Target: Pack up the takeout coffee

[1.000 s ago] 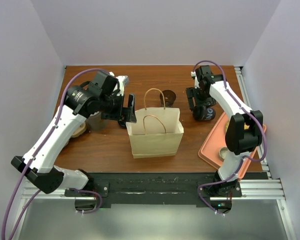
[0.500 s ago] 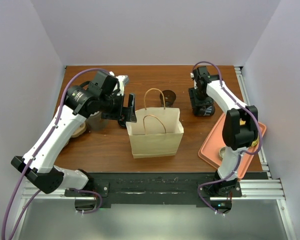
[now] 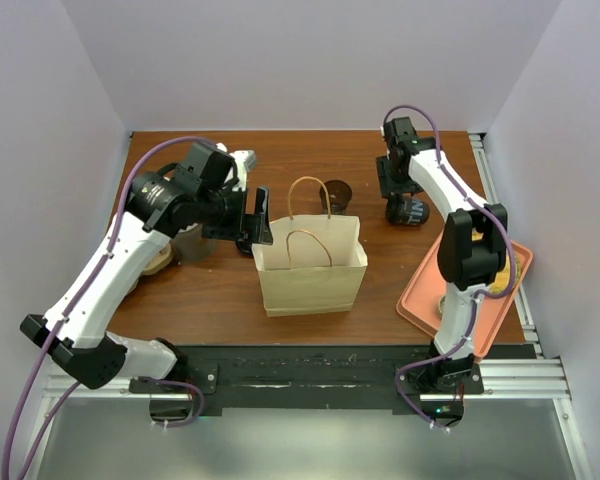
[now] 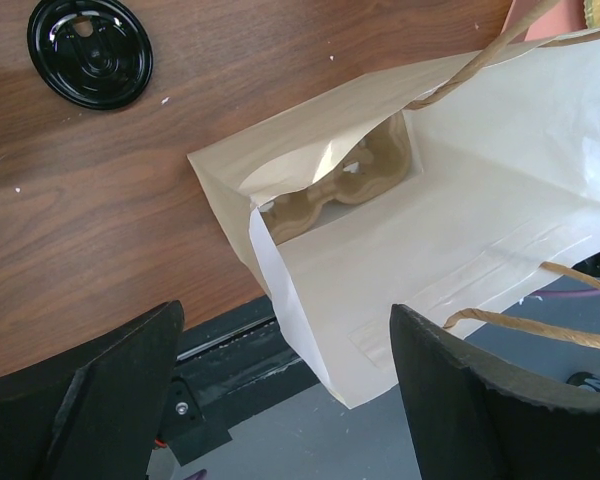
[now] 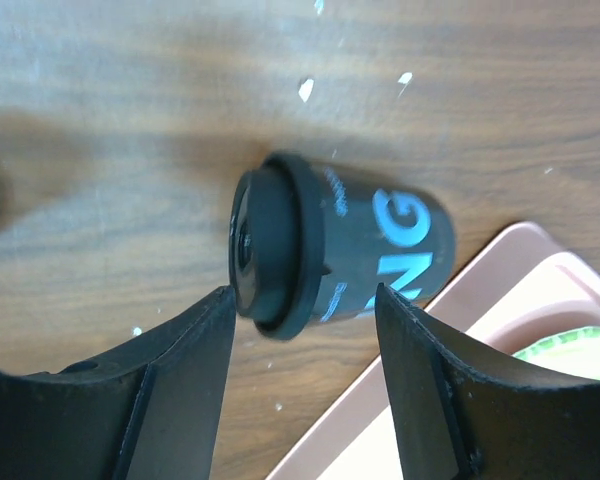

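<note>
The takeout coffee (image 5: 360, 250), a dark cup with blue lettering and a black lid, lies on its side on the wood table (image 3: 410, 211), lid pointing left in the right wrist view. My right gripper (image 5: 302, 325) hovers over it with jaws apart. The cup lies just past the fingertips and its length spans more than the gap, so it is not gripped. The paper bag (image 3: 310, 265) stands open mid-table with a moulded cup carrier (image 4: 340, 185) inside. My left gripper (image 4: 285, 335) is open, astride the bag's left edge (image 4: 280, 290).
A loose flat black lid (image 4: 90, 50) lies on the table behind the bag. A grey cup (image 3: 190, 243) stands partly hidden under the left arm. A pink tray (image 3: 500, 310) sits at the right edge, beside the lying cup.
The right gripper has swung toward the far side and narrowed its jaws. The cup now lies slightly farther back. The left arm and the bag have stayed put.
</note>
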Controlling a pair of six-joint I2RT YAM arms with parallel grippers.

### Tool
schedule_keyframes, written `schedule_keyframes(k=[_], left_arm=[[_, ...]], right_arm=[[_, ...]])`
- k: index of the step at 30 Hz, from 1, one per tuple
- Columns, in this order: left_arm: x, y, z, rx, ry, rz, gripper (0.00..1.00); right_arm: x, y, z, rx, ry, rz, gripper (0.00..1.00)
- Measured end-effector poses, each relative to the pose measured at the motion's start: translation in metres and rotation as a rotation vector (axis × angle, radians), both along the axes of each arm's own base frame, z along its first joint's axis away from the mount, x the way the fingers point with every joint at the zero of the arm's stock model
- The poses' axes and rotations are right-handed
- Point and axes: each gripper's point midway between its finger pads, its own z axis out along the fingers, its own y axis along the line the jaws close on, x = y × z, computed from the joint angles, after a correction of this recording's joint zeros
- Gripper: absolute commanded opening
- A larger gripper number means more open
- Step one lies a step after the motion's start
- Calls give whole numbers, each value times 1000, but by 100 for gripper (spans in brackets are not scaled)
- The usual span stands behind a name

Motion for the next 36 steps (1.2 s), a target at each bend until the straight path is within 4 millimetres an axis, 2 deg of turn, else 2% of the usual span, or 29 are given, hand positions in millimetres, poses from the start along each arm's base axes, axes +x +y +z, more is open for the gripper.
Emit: schedule_keyframes(k=[4,8,13,17,22,28,36], left_arm=[[-1,0,1,-4,-2,3,88],[-2,0,3,-12,-2,11,88],[-3,1,5,-20,-6,17,88],[-4,1,7,-29,-6,27,88],[-5,1,9,-37,-8,34,87],[-8,2,6,-39,-5,32,87],[-7,0,7,-51,-8,25,87]], right_arm=[[15,2,1,-20,-22,-3,62],[19,2,-12,-46,6,0,58],[15,1,-25,-69,52,8,51],[11,-2,-25,-88,65,7,35],[2,-5,-27,-94,83,5,30],[-12,-8,-23,-96,90,6,26],[-11,-7,-4,-83,46,5,25]])
